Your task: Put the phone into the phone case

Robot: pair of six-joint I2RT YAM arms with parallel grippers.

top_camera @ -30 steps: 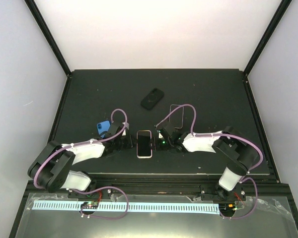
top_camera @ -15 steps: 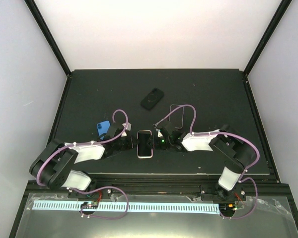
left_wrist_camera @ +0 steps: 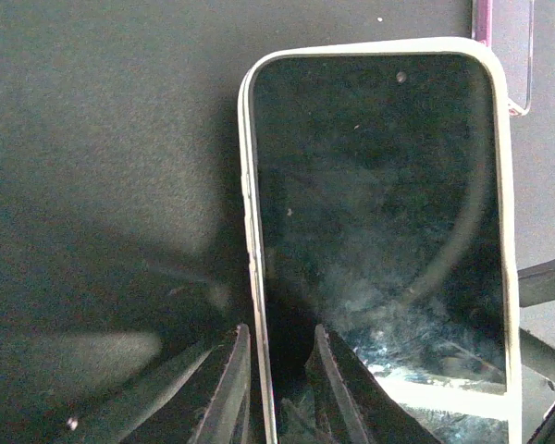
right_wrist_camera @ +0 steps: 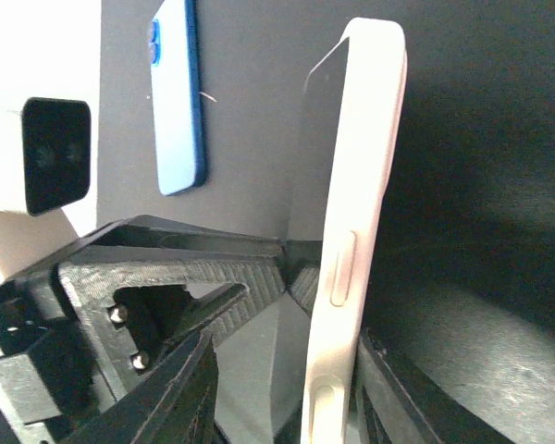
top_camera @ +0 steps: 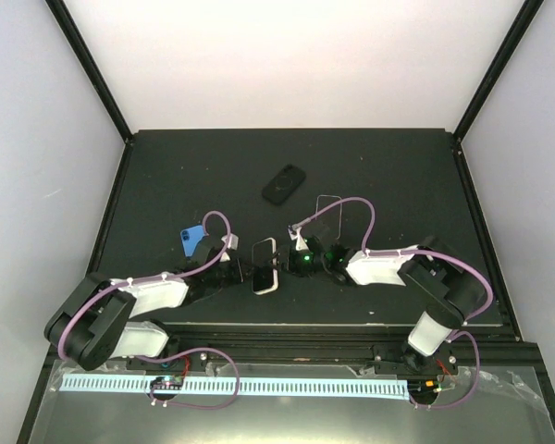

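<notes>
Two arms work on one dark table, each with one gripper. Four phone-shaped things lie on it: one phone in a white case, one blue slab that may be a phone or a case, one black case and one clear case.

The phone sits near the front edge of the table, between the two grippers, raised on its long side with the screen facing the left arm. The white case frames the screen on every side that shows.

The left gripper has its fingers set narrowly astride the phone's long edge, one outside it and one over the glass. I cannot tell whether they pinch it. The right gripper has its jaws apart with the phone between them. One finger is against the back of the case and the other finger is clear of the screen.

A second ago the phone lay flat and square to the table edge; now it is tipped up and skewed, its far end leaning left. The left arm now covers more of the blue slab. The right gripper has moved slightly right. The black and clear cases have not moved.
</notes>
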